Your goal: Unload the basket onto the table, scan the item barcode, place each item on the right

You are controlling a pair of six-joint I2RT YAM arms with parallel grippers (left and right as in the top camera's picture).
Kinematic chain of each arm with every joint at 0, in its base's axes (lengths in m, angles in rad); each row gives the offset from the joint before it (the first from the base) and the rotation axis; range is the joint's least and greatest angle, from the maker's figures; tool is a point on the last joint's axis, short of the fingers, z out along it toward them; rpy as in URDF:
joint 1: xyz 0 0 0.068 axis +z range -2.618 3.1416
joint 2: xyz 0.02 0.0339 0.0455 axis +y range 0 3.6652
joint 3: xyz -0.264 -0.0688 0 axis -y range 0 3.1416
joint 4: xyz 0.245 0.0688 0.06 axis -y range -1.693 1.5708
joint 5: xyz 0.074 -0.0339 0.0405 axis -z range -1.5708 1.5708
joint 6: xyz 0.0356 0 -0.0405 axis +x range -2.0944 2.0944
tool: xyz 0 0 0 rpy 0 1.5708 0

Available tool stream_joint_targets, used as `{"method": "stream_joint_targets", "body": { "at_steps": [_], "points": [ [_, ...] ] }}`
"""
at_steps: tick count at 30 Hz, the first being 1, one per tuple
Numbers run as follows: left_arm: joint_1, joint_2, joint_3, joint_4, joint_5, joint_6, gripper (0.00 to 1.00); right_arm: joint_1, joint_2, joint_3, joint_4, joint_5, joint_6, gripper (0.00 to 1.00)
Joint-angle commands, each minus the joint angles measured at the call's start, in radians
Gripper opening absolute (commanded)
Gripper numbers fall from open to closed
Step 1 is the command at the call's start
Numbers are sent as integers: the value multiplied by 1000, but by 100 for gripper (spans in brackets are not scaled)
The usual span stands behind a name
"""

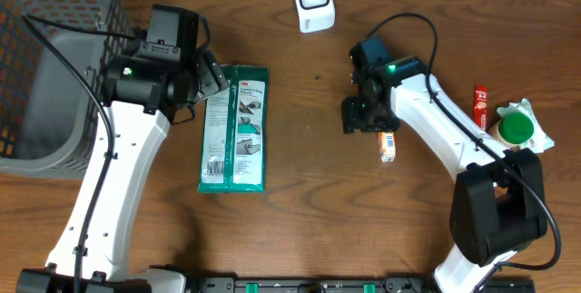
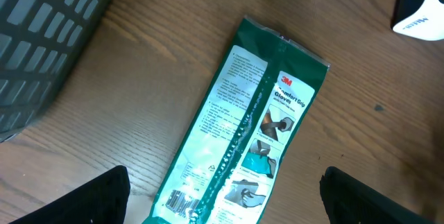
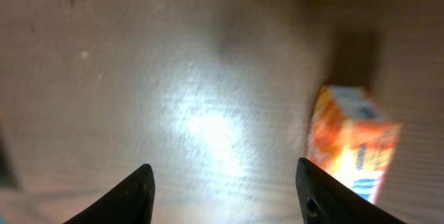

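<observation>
Pegged the glove pack (image 1: 234,130) as light, floppy, slick, best pinched at its 12 o'clock edge, left gripper (image 2: 229,196) and right gripper (image 3: 225,182) gaping empty.

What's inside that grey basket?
Inside the grey basket only its grey bottom shows, with nothing lying on it. Its left part runs off the picture, and the left arm covers a bit of its right edge, so those spots are hidden.

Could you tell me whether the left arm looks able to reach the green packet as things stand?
Probably yes: the left pincer hangs open right over the packet, and nothing lies on it or between them.
</observation>
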Motion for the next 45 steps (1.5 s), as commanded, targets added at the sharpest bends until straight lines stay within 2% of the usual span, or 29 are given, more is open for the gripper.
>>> {"method": "stream_joint_targets", "body": {
  "at_steps": [1, 8, 11, 15, 20, 27, 32, 38, 42, 45],
  "points": [
    [3, -4, 8, -3, -13, 6, 88, -34, -10, 13, -25, -89, -51, 55],
    [3, -4, 8, -3, -13, 6, 88, -214, -74, 13, -53, -86, -82, 44],
    [3, -4, 8, -3, -13, 6, 88, -290, -72, 10, -87, -84, -82, 21],
    [3, -4, 8, -3, -13, 6, 88, -356, -71, -18, -125, -66, -82, 9],
    [3, -4, 8, -3, -13, 6, 88, -371, -71, -82, -115, -67, -80, 11],
    [3, -4, 8, -3, -13, 6, 88, -304, -71, -195, -27, -82, -37, 13],
    [3, -4, 8, -3, -13, 6, 88, -230, -71, -238, 32, -201, -36, 13],
    [3, -4, 8, -3, -13, 6, 88, -140, -71, -237, 66, -288, -111, 17],
    [3, -4, 8, -3, -13, 6, 88, -143, -81, -208, 43, -312, -154, 16],
    [3, -4, 8, -3, -13, 6, 88, -167, -100, -163, 20, -341, -164, 25]
  ]
}}
